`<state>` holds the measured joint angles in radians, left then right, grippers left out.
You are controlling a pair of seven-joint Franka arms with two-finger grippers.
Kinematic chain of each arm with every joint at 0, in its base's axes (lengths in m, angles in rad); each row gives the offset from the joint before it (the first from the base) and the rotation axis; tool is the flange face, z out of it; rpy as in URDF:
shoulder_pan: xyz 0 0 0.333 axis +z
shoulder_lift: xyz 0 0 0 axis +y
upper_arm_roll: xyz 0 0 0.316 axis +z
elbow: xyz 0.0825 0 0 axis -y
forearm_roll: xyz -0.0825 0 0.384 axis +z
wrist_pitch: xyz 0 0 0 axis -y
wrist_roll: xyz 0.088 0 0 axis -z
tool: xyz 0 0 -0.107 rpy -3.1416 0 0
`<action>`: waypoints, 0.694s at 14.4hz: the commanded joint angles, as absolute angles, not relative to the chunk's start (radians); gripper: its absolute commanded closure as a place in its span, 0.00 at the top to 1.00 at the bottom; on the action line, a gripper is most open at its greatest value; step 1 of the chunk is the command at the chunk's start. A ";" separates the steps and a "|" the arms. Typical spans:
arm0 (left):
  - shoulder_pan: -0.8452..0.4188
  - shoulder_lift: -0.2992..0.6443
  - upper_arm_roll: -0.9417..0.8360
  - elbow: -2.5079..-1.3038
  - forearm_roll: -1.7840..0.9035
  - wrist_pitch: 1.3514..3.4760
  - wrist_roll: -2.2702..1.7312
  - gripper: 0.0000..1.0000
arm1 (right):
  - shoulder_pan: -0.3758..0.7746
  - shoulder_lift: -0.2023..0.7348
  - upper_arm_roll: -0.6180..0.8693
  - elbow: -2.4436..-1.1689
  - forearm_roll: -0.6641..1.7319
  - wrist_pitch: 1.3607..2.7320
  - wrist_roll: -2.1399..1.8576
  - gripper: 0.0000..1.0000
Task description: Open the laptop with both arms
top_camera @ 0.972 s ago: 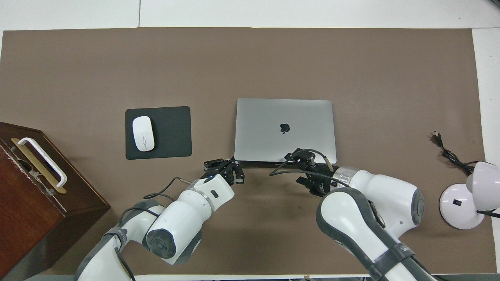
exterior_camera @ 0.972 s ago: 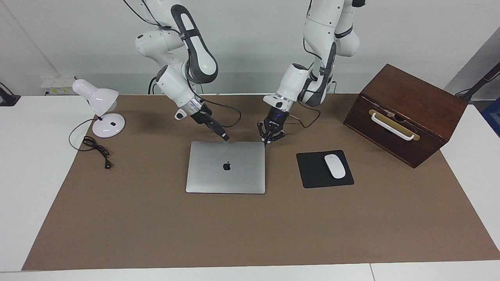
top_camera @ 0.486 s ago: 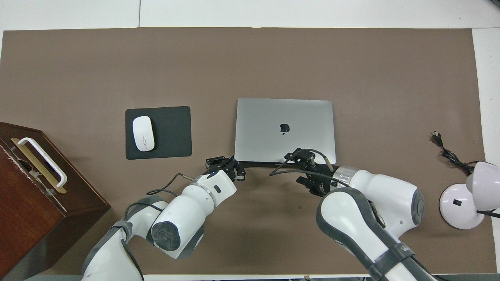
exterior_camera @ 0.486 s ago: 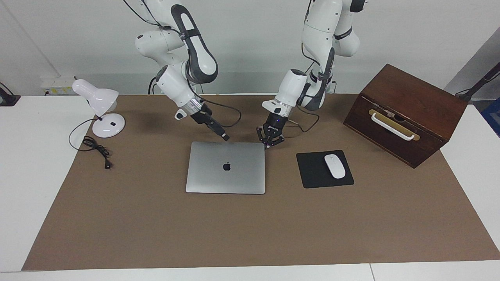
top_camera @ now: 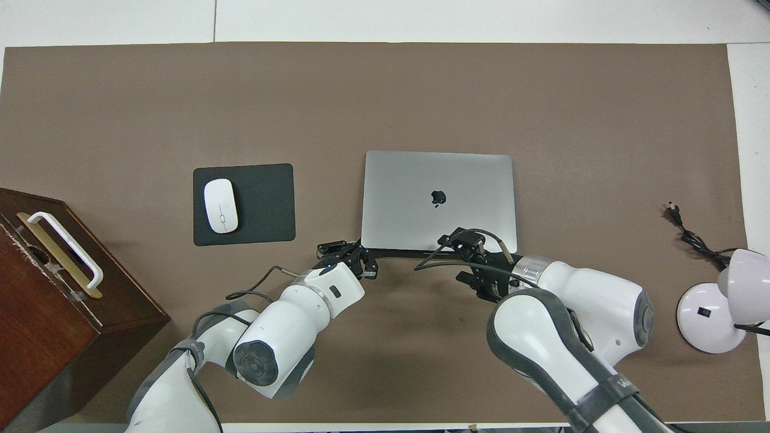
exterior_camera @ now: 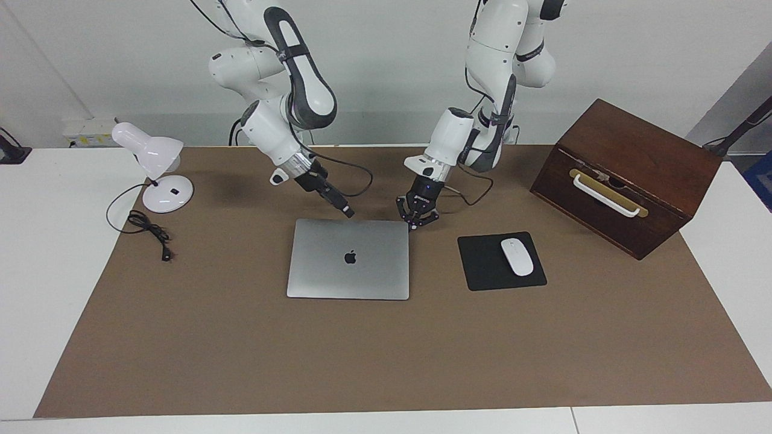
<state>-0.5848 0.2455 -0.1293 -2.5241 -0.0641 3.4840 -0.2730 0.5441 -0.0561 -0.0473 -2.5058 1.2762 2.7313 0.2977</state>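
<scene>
Tools (exterior_camera: 417, 222) (exterior_camera: 348, 211) flank closed laptop's (exterior_camera: 350, 259) robot-side edge.

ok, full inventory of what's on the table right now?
laptop: 1, silver-grey, lid shut, mid-table on the mat.
mouse pad: 1, black, beside the laptop toward the left arm's end.
mouse: 1, white, on the mouse pad.
wooden box: 1, dark brown, white handle, at the left arm's end.
desk lamp: 1, white, at the right arm's end, black cord beside it.
table mat: 1, brown.
left end effector: black, at the laptop's robot-side corner.
right end effector: black, over the laptop's robot-side edge.
</scene>
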 commanded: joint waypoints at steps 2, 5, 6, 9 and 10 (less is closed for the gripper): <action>-0.588 0.305 -0.118 -2.473 -0.066 3.504 -0.241 0.00 | 0.543 -0.043 -0.043 -2.490 1.318 2.747 0.261 1.00; -0.584 0.307 -0.118 -2.468 -0.066 3.504 -0.175 0.00 | 0.543 -0.041 -0.043 -2.485 1.318 2.747 0.261 1.00; -0.584 0.308 -0.118 -2.468 -0.066 3.504 -0.167 0.00 | 0.543 -0.041 -0.043 -2.485 1.318 2.747 0.262 1.00; -0.584 0.308 -0.118 -2.468 -0.066 3.504 -0.140 0.00 | 0.545 -0.034 -0.043 -2.470 1.353 2.747 0.258 1.00; -0.584 0.310 -0.118 -2.468 -0.066 3.504 -0.140 0.00 | 0.545 -0.028 -0.043 -2.459 1.354 2.747 0.258 1.00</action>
